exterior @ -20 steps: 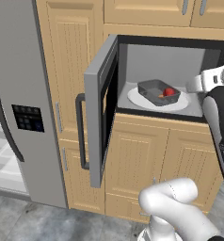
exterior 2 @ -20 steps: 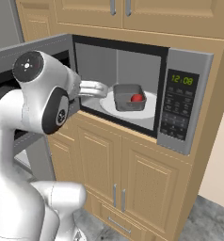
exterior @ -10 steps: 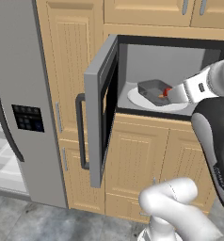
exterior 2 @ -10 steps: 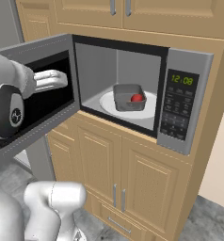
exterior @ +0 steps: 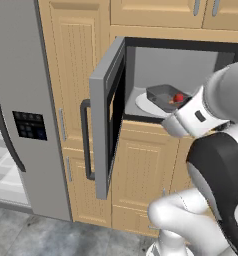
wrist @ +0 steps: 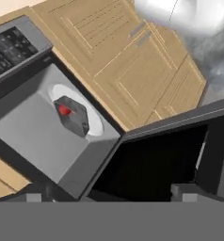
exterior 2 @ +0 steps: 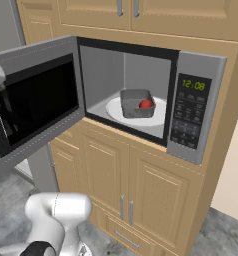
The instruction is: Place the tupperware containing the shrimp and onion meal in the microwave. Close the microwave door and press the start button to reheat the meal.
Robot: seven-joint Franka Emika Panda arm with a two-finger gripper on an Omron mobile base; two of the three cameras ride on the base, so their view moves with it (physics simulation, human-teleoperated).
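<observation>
1. The grey tupperware (exterior 2: 137,102) sits inside the microwave (exterior 2: 141,95), on the white round plate (exterior 2: 160,115).
2. The tub stands flat and upright, near the middle of the plate.
3. A little red ball, the onion (exterior 2: 146,104), lies in the tub on its right side in the right base view. The shrimp is the small orange piece beside it in the left base view.
4. The microwave door (exterior: 107,115) is swung wide open to the left. Its dark bar handle (exterior: 85,140) faces left, towards the fridge.
5. The keypad strip (exterior 2: 189,110) is on the right side of the microwave, with green numbers at the top.
6. In the hand view the pincer (wrist: 109,193) shows as two small grey finger tips at the bottom. One tip (wrist: 36,196) is on the left and one is on the right, well apart, so the pincer is open wide. Nothing is between them, so it holds nothing.
7. In that view the tub (wrist: 74,115) is well away from the pincer, up and to the left, deep inside the microwave. The dark window of the open door lies just past the finger tips, at the lower right.
8. The tall grey fridge (exterior: 21,110) stands to the left of the wooden cabinets (exterior 2: 141,195).
</observation>
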